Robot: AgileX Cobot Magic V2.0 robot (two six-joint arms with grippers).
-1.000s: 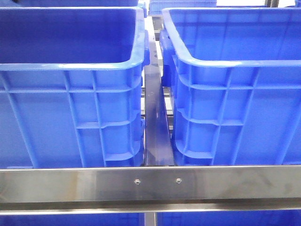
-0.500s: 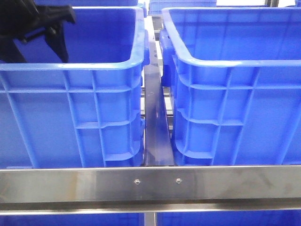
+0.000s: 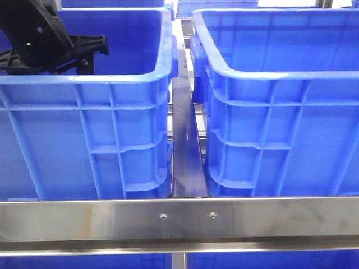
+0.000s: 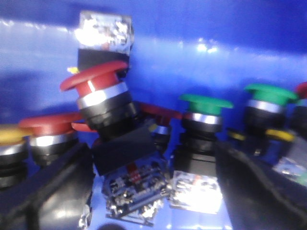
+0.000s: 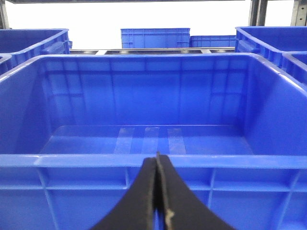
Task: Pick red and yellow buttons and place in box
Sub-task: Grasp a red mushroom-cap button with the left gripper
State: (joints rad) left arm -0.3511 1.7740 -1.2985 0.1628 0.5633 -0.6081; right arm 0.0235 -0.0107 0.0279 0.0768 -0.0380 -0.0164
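Rail: steel crossbar (image 3: 179, 221), two screws, at 6 o'clock.
Divider: dark metal strip (image 3: 185, 145) at centre.
Far crates: blue (image 5: 154, 38), 12 o'clock.
Light: bright white backdrop (image 5: 96, 21).

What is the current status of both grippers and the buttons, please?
Left gripper open, down in the left blue plastic bin, straddling a red mushroom-head push button. Right gripper shut, empty, facing an empty blue plastic bin. Green-capped buttons crowd alongside.
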